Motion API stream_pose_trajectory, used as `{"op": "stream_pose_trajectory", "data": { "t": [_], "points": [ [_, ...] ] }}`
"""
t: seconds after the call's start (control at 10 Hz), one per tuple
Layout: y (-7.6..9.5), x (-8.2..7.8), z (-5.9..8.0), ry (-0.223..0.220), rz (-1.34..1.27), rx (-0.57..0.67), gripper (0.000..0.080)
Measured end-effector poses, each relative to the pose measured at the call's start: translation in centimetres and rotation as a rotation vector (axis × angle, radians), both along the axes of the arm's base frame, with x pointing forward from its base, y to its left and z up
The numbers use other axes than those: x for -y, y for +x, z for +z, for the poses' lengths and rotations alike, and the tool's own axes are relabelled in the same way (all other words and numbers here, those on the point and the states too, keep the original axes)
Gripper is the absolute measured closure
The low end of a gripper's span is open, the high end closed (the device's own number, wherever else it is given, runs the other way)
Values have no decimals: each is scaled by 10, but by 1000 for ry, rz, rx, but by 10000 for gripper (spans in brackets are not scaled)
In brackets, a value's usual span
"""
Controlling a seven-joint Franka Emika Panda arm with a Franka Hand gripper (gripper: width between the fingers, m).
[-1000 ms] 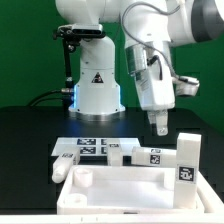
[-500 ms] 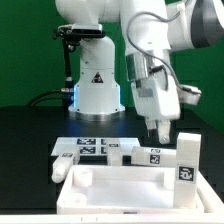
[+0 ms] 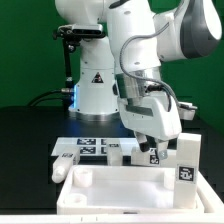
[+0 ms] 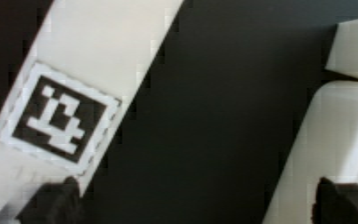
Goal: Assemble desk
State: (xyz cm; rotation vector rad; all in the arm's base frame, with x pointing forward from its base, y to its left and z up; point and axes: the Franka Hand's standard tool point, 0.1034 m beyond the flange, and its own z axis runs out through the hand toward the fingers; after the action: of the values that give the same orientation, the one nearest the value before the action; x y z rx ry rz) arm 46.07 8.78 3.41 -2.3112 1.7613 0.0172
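Exterior view: the gripper [image 3: 150, 148] hangs low with its fingertips pointing down, just over a lying leg [image 3: 153, 157] that rests behind the tabletop [image 3: 110, 192]. From this side I cannot tell how far the fingers are spread or whether they touch the leg. The tabletop lies flat at the front of the black table [image 3: 25, 130], rim up, with a round socket [image 3: 84, 176] near its corner on the exterior view's left. An upright leg [image 3: 187, 160] bearing a tag stands just to the exterior view's right of the gripper. A slanted leg [image 3: 62, 168] lies at the tabletop's edge on the exterior view's left. The marker board [image 3: 86, 145] lies behind the tabletop, to the exterior view's left of the gripper. Wrist view: the gripper [image 4: 194, 200] is spread wide and holds nothing. One dark fingertip [image 4: 48, 203] overlaps the lying leg [image 4: 96, 70], close to its tag [image 4: 60, 110]. A blurred white part [image 4: 336, 130] shows on the other side. Only bare table shows between the two.
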Motion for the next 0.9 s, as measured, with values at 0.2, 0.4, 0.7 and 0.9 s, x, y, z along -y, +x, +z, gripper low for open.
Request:
{"op": "stream_pose_trajectory", "data": {
  "t": [0.2, 0.4, 0.7, 0.9],
  "points": [
    [-2, 2, 5, -3, -4, 6, 151],
    [-3, 2, 4, -3, -4, 4, 151],
    [-11, 8, 9, 31, -49, -15, 151],
    [-22, 8, 13, 63, -78, -43, 151]
  ]
}}
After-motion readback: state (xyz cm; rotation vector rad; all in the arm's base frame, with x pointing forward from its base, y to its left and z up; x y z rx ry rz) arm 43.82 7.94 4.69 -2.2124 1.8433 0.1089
